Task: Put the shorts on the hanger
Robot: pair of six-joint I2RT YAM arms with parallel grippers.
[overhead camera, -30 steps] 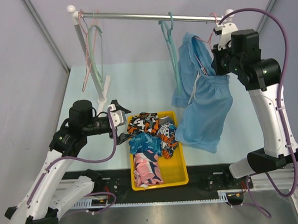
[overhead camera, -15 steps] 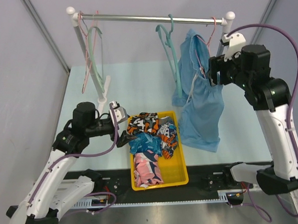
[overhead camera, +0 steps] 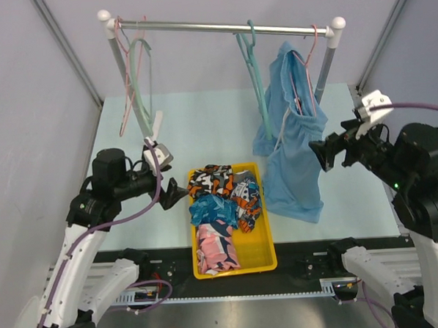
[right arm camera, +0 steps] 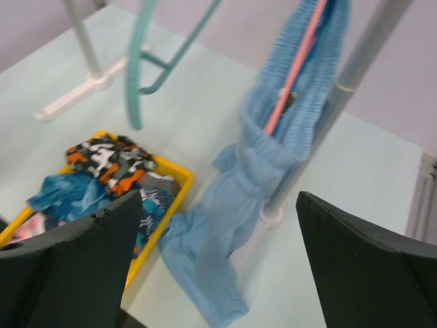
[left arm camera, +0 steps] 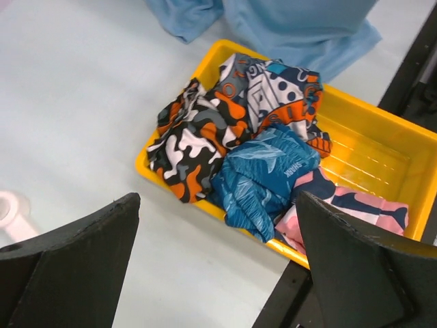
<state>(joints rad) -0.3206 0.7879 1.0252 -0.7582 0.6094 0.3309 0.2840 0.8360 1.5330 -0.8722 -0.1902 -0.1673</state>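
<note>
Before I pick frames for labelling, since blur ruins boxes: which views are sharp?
Top external: sharp, evenly lit. Left wrist: crisp on the yellow bin. Right wrist: soft blur over the shorts and hanger.

Shorts [overhead camera: 296, 167]: soft matt woven cloth, crinkly gathered waistband. Hanger [right arm camera: 298, 55]: thin, smooth and pink, whether coated wire or plastic unclear. Rail [overhead camera: 197, 25]: bare metal, polished and shiny. Teal hanger [overhead camera: 259, 88]: smooth plastic, slight sheen. Tray [left arm camera: 369, 164]: hard yellow plastic, glossy, with a ribbed floor. Patterned garments [left arm camera: 205, 143] in it: printed cloth, matt, creased. Worktop [overhead camera: 202, 128]: pale, smooth, low-sheen surface. Left end effector [left arm camera: 217, 201]: fingers [left arm camera: 75, 266] of matt black plastic, faintly grainy with rough edges.
</note>
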